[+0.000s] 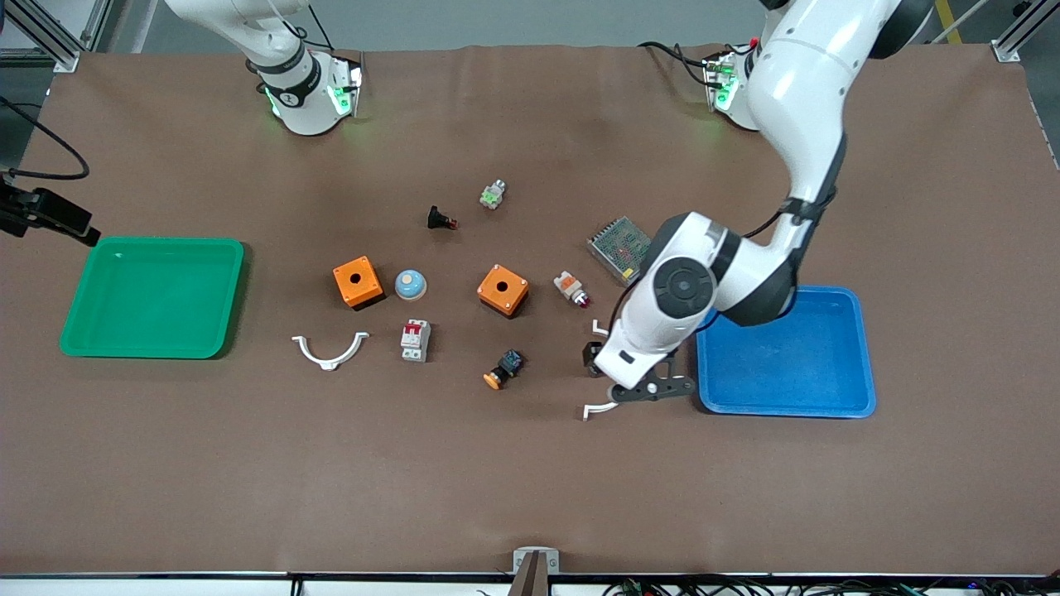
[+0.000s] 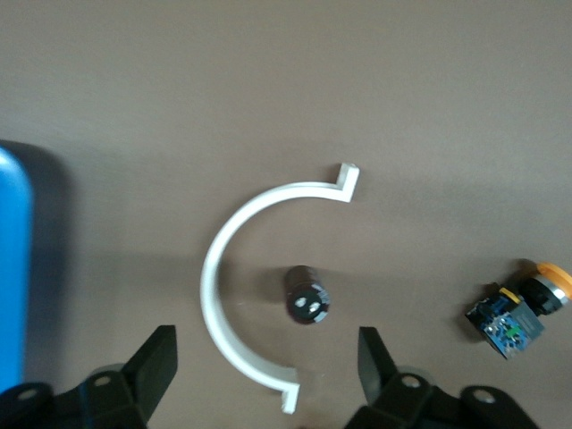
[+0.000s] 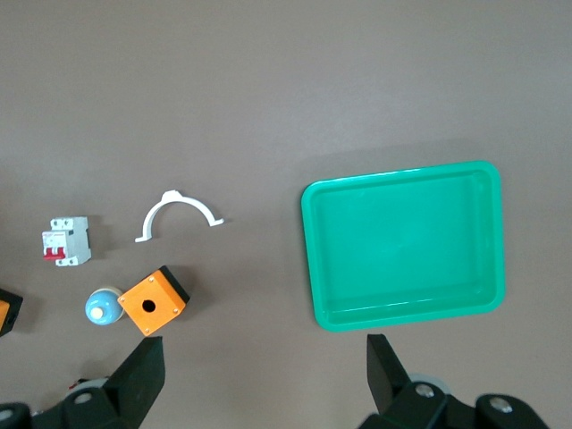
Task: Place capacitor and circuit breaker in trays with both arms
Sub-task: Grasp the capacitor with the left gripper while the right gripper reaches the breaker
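The capacitor (image 2: pixel 306 295) stands upright on the brown table, inside the curve of a white clip (image 2: pixel 223 286). In the front view the capacitor (image 1: pixel 591 354) shows partly beside the left arm. My left gripper (image 2: pixel 268 366) is open and empty, low over the table just short of the capacitor, beside the blue tray (image 1: pixel 865 356). The circuit breaker (image 1: pixel 415 339), white-grey with red toggles, lies nearer the front camera than the orange boxes; it also shows in the right wrist view (image 3: pixel 65 241). My right gripper (image 3: pixel 264 375) is open and empty, high over the table, at the left edge of the front view.
A green tray (image 1: pixel 153 242) stands at the right arm's end. Two orange boxes (image 1: pixel 358 281) (image 1: pixel 503 290), a blue dome (image 1: pixel 410 284), a second white clip (image 1: pixel 330 349), an orange-capped switch (image 1: pixel 504 368), an indicator lamp (image 1: pixel 571 288), a black push-button (image 1: pixel 441 219) and a mesh-covered unit (image 1: pixel 619 244) lie mid-table.
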Robot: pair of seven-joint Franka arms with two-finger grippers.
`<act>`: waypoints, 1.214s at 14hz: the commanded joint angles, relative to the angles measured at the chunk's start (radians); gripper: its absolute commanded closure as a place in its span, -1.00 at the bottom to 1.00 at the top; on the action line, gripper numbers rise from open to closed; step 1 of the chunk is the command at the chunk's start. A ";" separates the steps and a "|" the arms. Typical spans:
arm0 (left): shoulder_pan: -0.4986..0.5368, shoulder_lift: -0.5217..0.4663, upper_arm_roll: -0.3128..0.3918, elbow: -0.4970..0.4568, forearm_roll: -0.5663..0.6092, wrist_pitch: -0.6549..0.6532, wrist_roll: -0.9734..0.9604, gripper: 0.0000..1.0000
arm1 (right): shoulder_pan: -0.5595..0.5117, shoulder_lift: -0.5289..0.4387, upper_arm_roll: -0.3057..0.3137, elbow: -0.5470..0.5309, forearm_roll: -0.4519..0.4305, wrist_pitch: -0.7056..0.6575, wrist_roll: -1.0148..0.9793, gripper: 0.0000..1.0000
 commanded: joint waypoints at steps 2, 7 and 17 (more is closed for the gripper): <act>-0.028 0.086 0.021 0.042 0.012 0.050 -0.019 -0.43 | 0.123 0.046 -0.001 -0.060 0.019 0.029 0.034 -1.00; -0.049 0.128 0.026 0.042 0.012 0.096 -0.048 -0.21 | 0.280 0.189 -0.001 -0.193 0.111 0.291 0.235 -1.00; 0.004 0.061 0.029 0.029 0.073 0.082 -0.042 1.00 | 0.475 0.511 -0.002 -0.216 0.226 0.709 0.381 -1.00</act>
